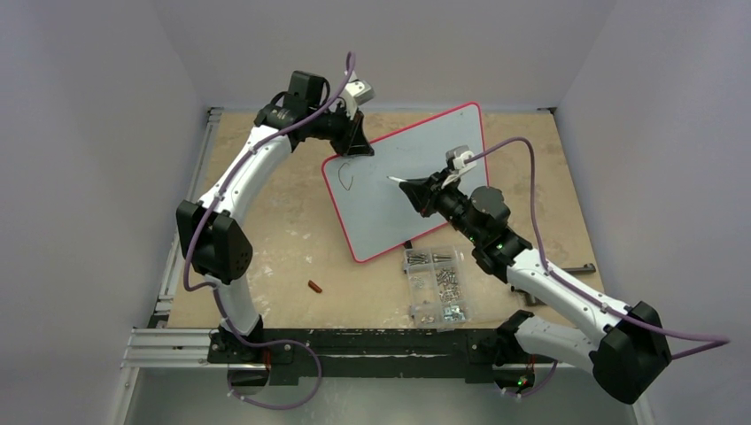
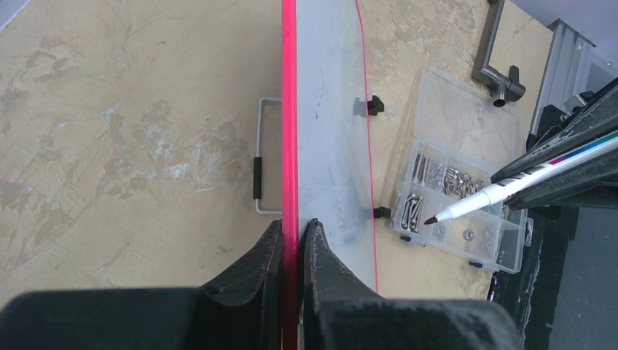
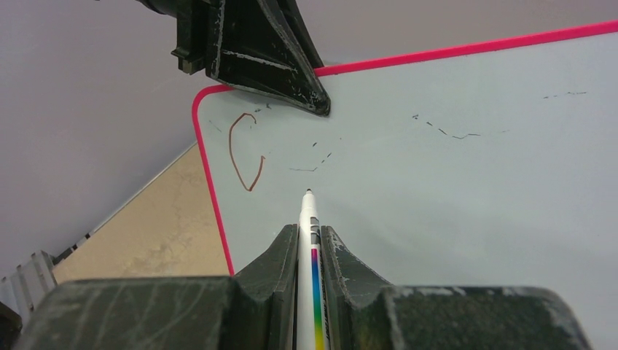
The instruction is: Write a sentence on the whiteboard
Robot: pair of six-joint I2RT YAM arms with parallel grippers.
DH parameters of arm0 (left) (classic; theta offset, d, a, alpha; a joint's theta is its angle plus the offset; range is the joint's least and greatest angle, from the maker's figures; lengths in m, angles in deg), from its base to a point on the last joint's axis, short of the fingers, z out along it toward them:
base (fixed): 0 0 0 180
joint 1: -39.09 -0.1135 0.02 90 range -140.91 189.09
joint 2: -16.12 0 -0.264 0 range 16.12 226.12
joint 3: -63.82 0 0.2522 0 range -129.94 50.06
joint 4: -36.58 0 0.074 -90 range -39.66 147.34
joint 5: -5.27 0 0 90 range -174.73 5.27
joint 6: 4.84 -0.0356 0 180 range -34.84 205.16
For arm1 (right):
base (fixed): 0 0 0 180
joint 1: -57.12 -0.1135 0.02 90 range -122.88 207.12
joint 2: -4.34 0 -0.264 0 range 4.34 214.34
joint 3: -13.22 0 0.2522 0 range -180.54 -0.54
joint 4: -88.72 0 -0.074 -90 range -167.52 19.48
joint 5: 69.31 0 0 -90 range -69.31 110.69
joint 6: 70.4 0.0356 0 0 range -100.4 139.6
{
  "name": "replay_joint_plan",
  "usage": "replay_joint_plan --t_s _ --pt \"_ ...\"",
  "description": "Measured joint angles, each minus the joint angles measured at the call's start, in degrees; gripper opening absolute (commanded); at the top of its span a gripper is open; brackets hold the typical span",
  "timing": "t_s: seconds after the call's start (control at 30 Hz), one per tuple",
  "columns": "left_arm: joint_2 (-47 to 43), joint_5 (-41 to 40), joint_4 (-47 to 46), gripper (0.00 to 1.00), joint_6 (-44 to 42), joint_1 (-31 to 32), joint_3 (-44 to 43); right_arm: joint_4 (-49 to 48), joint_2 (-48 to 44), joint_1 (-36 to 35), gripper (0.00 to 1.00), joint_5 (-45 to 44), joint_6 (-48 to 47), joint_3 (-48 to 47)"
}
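Observation:
The whiteboard (image 1: 403, 181) with a red-pink rim is held up tilted above the table. My left gripper (image 1: 354, 137) is shut on its far left rim (image 2: 289, 146), one finger on each side. My right gripper (image 1: 416, 190) is shut on a white marker (image 3: 309, 219) with a rainbow stripe, tip just above the board surface right of the writing. The sentence (image 3: 244, 152) is only a single "C" near the board's far left corner, also seen from above (image 1: 347, 177). Faint smudges mark the board elsewhere.
A clear compartment box of screws (image 1: 436, 283) sits by the board's near edge; it also shows in the left wrist view (image 2: 455, 197). A small red cap (image 1: 315, 286) lies on the table. A grey metal handle (image 2: 495, 55) lies by the right arm.

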Motion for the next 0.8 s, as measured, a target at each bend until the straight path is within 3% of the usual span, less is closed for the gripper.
replay_joint_plan --t_s 0.8 --pt "-0.42 -2.58 2.45 0.0 -1.31 1.66 -1.64 -5.03 9.14 0.0 0.0 4.66 -1.03 -4.26"
